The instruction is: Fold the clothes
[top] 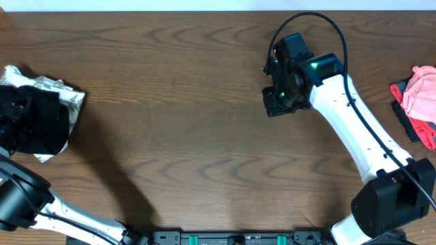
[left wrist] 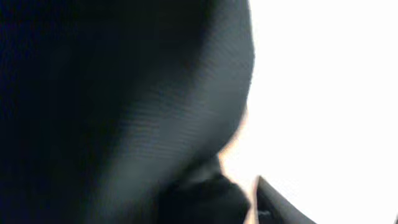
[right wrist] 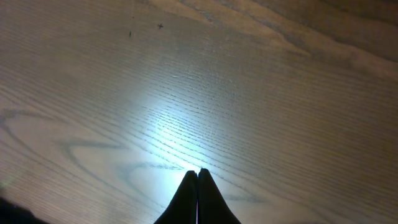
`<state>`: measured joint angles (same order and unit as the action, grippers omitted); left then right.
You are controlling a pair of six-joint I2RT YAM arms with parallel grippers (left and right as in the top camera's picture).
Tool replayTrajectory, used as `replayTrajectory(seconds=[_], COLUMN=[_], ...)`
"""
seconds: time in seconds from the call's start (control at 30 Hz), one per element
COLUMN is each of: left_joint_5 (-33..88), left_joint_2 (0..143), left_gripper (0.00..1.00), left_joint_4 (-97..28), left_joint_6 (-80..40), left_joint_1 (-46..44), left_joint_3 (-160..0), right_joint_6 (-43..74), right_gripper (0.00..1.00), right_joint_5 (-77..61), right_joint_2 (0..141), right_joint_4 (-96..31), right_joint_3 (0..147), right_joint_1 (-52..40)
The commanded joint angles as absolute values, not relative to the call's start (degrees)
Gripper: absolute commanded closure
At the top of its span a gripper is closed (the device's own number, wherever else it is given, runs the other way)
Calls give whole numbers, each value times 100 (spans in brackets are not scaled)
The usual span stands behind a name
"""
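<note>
- Overhead, far left: black garment [top: 41,126] heaped on a white fern-print piece [top: 65,95] at the edge of the wooden surface [top: 177,136], bunched and not yet laid flat.
- Left wrist view: left claw [left wrist: 244,198] pressed close to black cloth that nearly fills the lens; impossible to tell how wide it stands or whether it holds anything.
- Centre: bare wood, room for spreading a garment.
- Right of centre: right claw [top: 276,102] poised over the wood, tips pinched together, nothing between them.
- Far right: pink piece [top: 422,95] atop a black one with red trim [top: 403,116], crumpled at the edge, well apart from either claw.
- Step in hand, by appearances: handling the left pile, no fold visible. Likely next: leaving the black garment on the left pile and lifting the left claw away, with the right claw opening for a corner.
</note>
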<state>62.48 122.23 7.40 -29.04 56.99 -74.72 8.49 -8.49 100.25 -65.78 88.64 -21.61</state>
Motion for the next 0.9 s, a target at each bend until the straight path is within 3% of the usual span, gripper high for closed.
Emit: replayTrajectory(seconds=[0.0, 0.03, 0.2, 0.47, 0.63, 0.77, 0.8, 0.83, 0.87], left_joint_5=[6517, 6595, 6731, 7126, 7266, 6713, 6407, 6016, 5561], left_joint_2=[12416, 12363, 11804, 10573, 9994, 9588, 9502, 9419, 9343], left_gripper=[11, 2, 2, 2, 2, 2, 2, 2, 2], left_joint_4=[1273, 1483, 2265, 2329, 1769, 298, -174, -648, -1103], left_joint_6=[-3417, -3557, -3719, -3717, -3380, -2244, -1879, -1527, -1194], left_joint_1=[5695, 5638, 5258, 4619, 4027, 3291, 3111, 2923, 2724], left_joint_3=[-7450, -7450, -7456, -7476, -7476, -7476, -7476, -7476, -7476], right_joint_6=[810, 810, 810, 805, 808, 808, 808, 805, 805], right_gripper=[97, 96, 96, 94, 93, 92, 91, 83, 68], right_joint_5=[-838, -836, -836, -834, -834, -836, -834, -834, -834], right_joint_2=[10014, 10012, 10012, 10012, 9994, 9911, 9874, 9832, 9804], right_joint_4=[-6552, -6534, -6510, -6292, -5994, -5734, -5682, -5640, -5616], right_joint_3=[8827, 8827, 8827, 8827, 8829, 8858, 8860, 8860, 8860], right_joint_1=[-2128, -2128, -2128, -2082, -1938, -1599, -1496, -1387, -1310])
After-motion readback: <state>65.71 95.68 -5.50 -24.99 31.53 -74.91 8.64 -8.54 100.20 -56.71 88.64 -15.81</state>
